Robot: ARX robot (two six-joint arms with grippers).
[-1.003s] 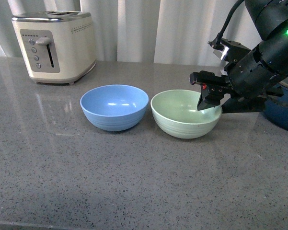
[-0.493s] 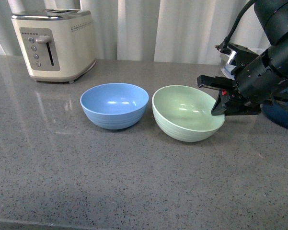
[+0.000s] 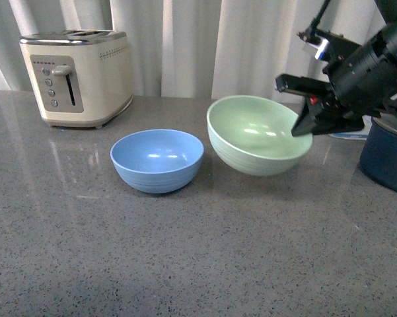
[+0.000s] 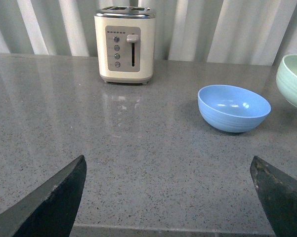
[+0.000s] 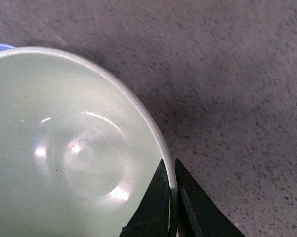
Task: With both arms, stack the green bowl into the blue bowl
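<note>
Right wrist view showed right gripper (image 5: 171,183) pinching green bowl (image 5: 64,148) rim, one finger inside, one outside. Front view: bowl tilted, off counter (image 3: 185,251), just right of blue bowl (image 3: 157,158); right arm (image 3: 370,63) reached in from right. Left gripper (image 4: 167,159) spread wide, empty, low over counter.

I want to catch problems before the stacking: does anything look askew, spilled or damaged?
Only the green bowl is askew: pinched at its rim by the right gripper, it hangs tilted, apparently clear of the countertop. The blue bowl sits upright. Nothing spilled or damaged shows.
</note>
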